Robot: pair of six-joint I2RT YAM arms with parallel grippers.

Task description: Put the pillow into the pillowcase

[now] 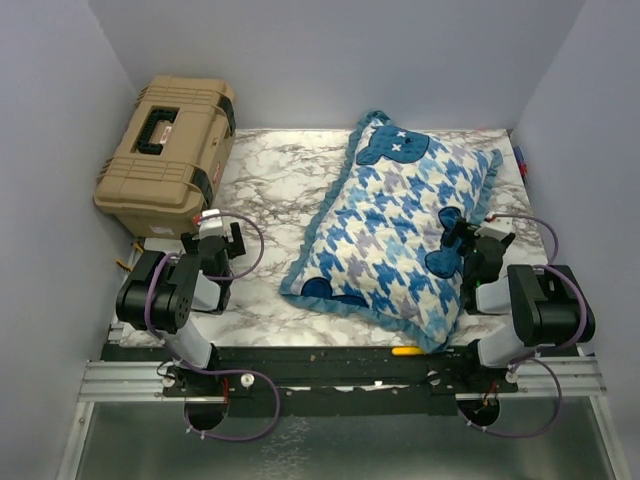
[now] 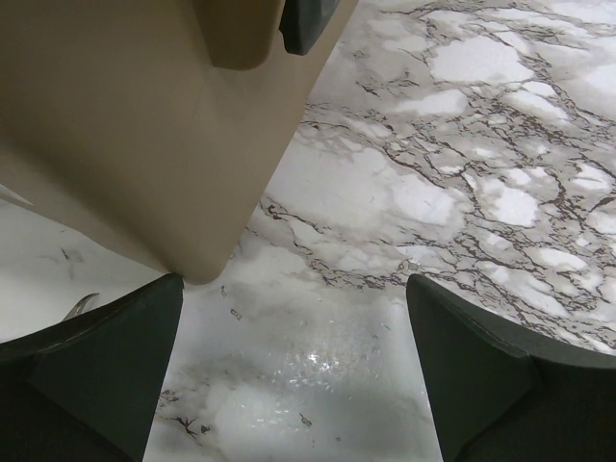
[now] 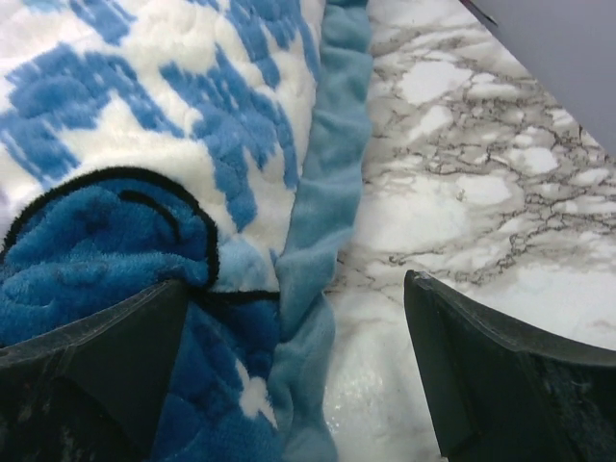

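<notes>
We recorded: pillowcase [image 3: 144, 115], blue-and-white plush with a dark blue patch [image 3: 96, 241] and blue trim [image 3: 327, 192], lying on the marble table [image 3: 462, 192]; right gripper [image 3: 294, 284], jaws wide apart, one over fabric, one over marble.

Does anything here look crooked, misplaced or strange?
The plump blue-and-white houndstooth fabric pillowcase lies slanted across the marble table, not square to its edges, with its near corner reaching the front edge. A small yellow sliver shows beside that corner; what it is cannot be told. Nothing looks spilled or damaged.

Marble-patterned table [image 1: 262, 205]: the pillowcase [image 1: 400, 235] is laid diagonally at centre-right; a tan case [image 1: 165, 150] is set at the far-left corner.
</notes>
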